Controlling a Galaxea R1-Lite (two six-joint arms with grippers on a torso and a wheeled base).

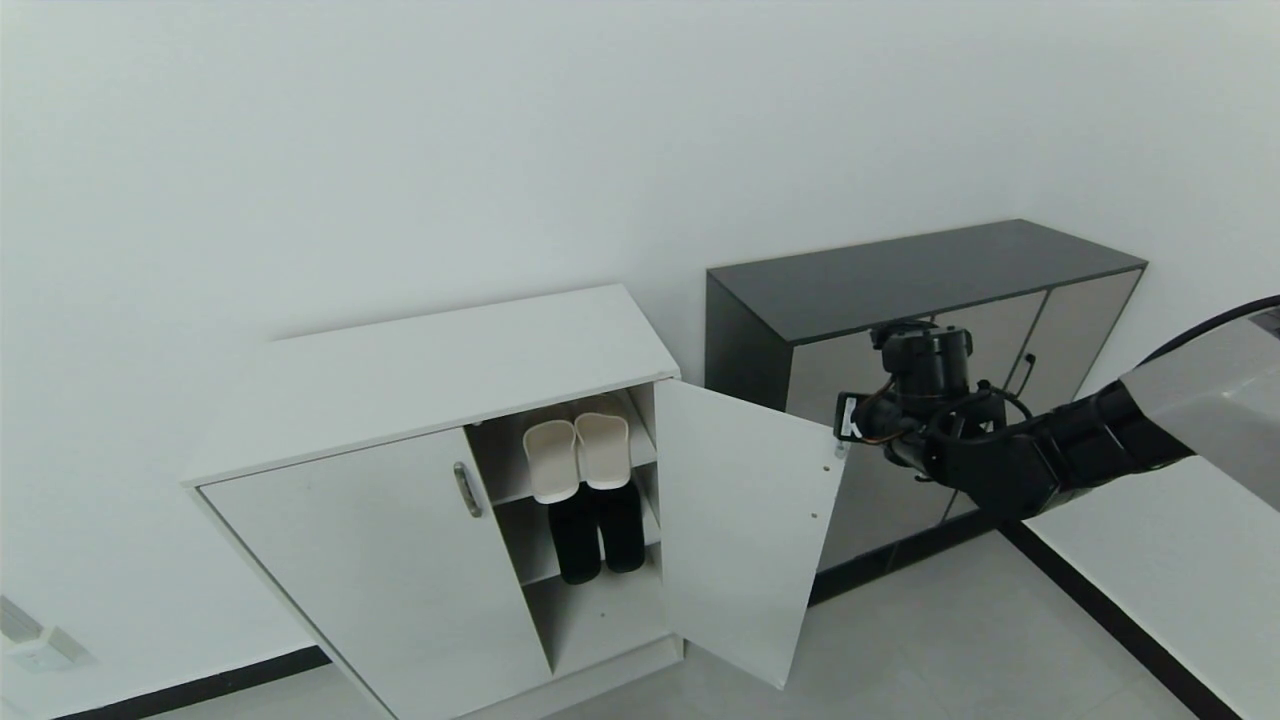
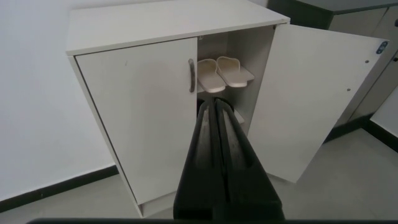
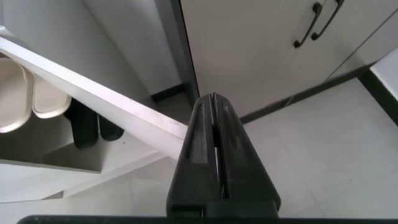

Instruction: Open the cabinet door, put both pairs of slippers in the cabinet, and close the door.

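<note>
The white cabinet (image 1: 430, 360) stands against the wall with its right door (image 1: 745, 520) swung open. Inside, a white pair of slippers (image 1: 578, 455) rests on the upper shelf and a black pair (image 1: 598, 530) on the shelf below. My right gripper (image 1: 845, 425) is shut, its tips (image 3: 213, 98) at the outer top edge of the open door (image 3: 112, 102). In the right wrist view the white slippers (image 3: 25, 93) and black slippers (image 3: 93, 127) show inside. My left gripper (image 2: 214, 104) is shut and empty, held in front of the opening below the white slippers (image 2: 225, 71).
The cabinet's left door (image 1: 380, 560) is closed, with a metal handle (image 1: 467, 489). A dark cabinet (image 1: 920, 270) with handled doors (image 3: 317, 25) stands close behind the open door. A white surface (image 1: 1180, 560) lies at the right. The floor in front is bare.
</note>
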